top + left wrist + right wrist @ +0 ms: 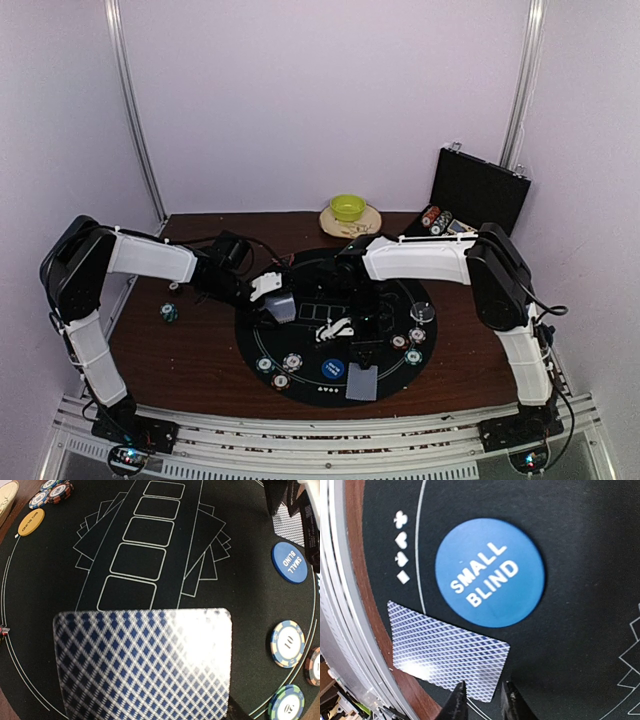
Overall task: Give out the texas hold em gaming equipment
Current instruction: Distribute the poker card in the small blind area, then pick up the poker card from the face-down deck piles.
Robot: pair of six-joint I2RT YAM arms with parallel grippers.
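Observation:
My left gripper (272, 293) hovers over the left part of the round black mat (300, 270), shut on a stack of blue-backed playing cards (145, 665) that hides its fingers in the left wrist view. My right gripper (482, 700) is low over the mat's near edge, its jaws slightly apart and empty. One card (445, 650) lies flat just in front of them, partly over the mat's rim. The blue small blind disc (490, 572) sits beside that card. Striped chips (287, 644) lie near it, and an orange disc (31, 522) lies across the mat.
A green bowl on a plate (348, 208) stands at the back. An open black case (478, 190) with more chips (437, 220) is at the back right. Chips lie on the wood left of the mat. A clear disc (423, 312) and chips (408, 345) sit on the mat's right.

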